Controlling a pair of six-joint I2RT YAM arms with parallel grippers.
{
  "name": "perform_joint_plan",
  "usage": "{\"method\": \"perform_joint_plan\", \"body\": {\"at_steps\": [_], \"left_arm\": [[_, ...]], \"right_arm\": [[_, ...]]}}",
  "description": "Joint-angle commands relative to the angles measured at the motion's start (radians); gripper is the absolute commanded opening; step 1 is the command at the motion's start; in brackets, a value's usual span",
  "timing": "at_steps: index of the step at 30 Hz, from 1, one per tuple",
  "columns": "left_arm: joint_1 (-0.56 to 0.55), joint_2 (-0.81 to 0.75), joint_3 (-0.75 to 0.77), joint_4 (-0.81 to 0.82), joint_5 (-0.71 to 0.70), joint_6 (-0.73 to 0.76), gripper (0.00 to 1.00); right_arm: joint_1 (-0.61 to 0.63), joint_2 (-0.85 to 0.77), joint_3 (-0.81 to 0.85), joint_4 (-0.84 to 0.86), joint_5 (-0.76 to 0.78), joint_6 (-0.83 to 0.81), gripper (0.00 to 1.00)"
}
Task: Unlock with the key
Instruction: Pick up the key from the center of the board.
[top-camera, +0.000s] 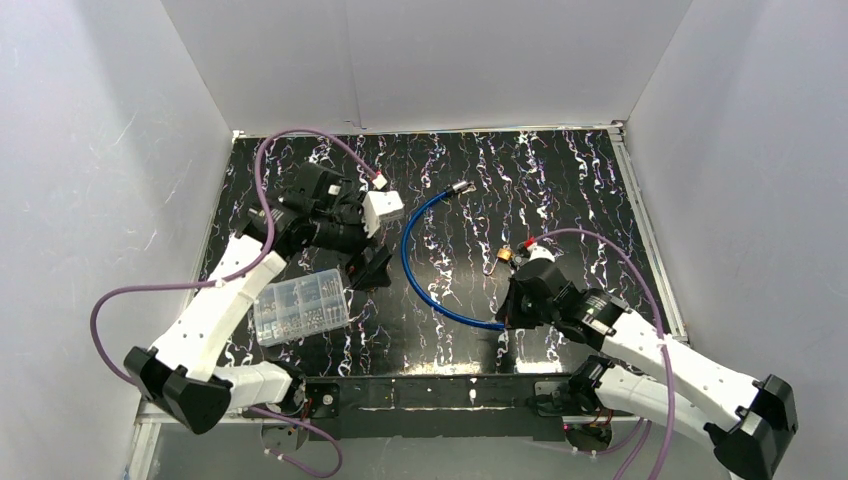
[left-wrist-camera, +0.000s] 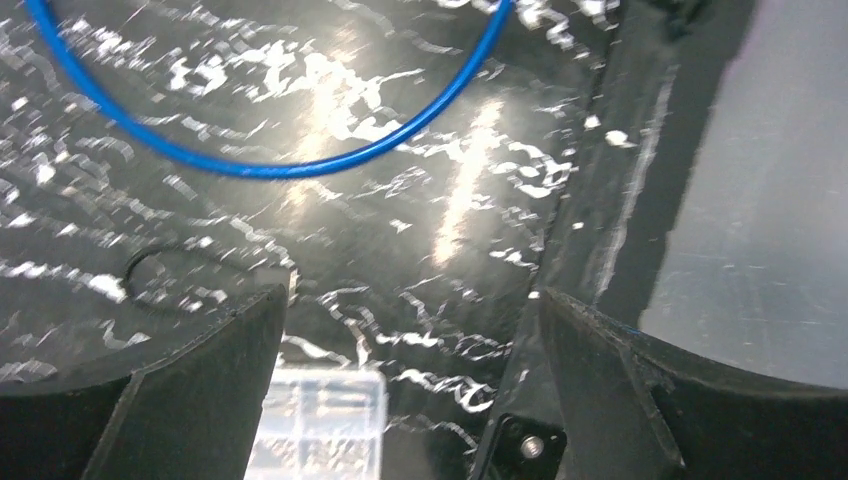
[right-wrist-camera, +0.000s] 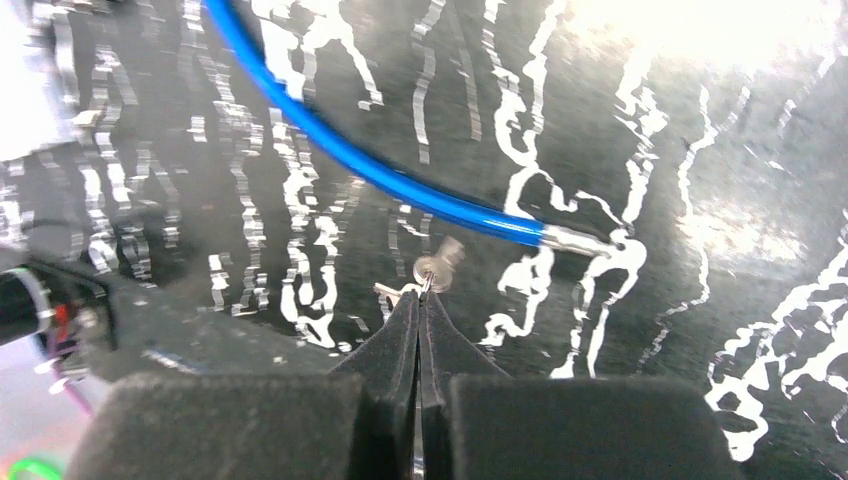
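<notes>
Right gripper (right-wrist-camera: 421, 296) is pinching shut on the key ring (right-wrist-camera: 433, 268), just beside the blue cable (right-wrist-camera: 380, 175) and its metal end. Left gripper (left-wrist-camera: 410, 390) is hanging released, wide open. Padlock (top-camera: 505, 257) is lying near the right wrist.

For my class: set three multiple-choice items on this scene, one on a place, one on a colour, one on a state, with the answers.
1. Where does the clear parts box lie?
A) beside the left arm
B) beside the right arm
C) against the back wall

2. What colour is the looped cable?
A) red
B) blue
C) green

3. How do the right gripper fingers stand?
A) wide apart
B) shut
C) out of view

Answers: 1A, the box sits next to that arm; 2B, the loop is plainly blue; 3B, the fingers press together, pinching the key.
</notes>
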Motion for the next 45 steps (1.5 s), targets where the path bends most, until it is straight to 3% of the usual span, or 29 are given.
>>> {"method": "perform_joint_plan", "body": {"at_steps": [1, 5, 10, 15, 18, 25, 30, 42, 45], "left_arm": [[-0.014, -0.100, -0.127, 0.228, 0.300, -0.106, 0.97], [-0.092, -0.096, -0.220, 0.375, 0.350, -0.208, 0.96], [-0.209, -0.076, -0.262, 0.488, 0.293, -0.225, 0.97], [-0.219, -0.023, -0.243, 0.612, 0.270, -0.381, 0.98], [-0.212, 0.012, -0.217, 0.665, 0.326, -0.506, 0.98], [-0.207, 0.043, -0.201, 0.771, 0.423, -0.722, 0.79], [-0.205, 0.040, -0.205, 0.786, 0.411, -0.770, 0.68], [-0.191, 0.038, -0.220, 0.787, 0.388, -0.788, 0.65], [-0.187, 0.037, -0.221, 0.806, 0.398, -0.810, 0.60]], "right_arm": [[0.007, -0.039, 0.116, 0.066, -0.071, -0.072, 0.01], [0.007, -0.032, 0.213, 0.107, -0.121, -0.108, 0.01], [0.007, 0.009, 0.348, 0.106, -0.148, -0.142, 0.01], [0.007, 0.019, 0.409, 0.133, -0.165, -0.156, 0.01], [0.007, 0.013, 0.419, 0.153, -0.187, -0.161, 0.01], [0.008, 0.000, 0.423, 0.186, -0.194, -0.160, 0.01], [0.008, -0.013, 0.425, 0.218, -0.202, -0.160, 0.01], [0.008, -0.023, 0.438, 0.239, -0.222, -0.159, 0.01], [0.008, -0.020, 0.438, 0.244, -0.222, -0.156, 0.01]]}}
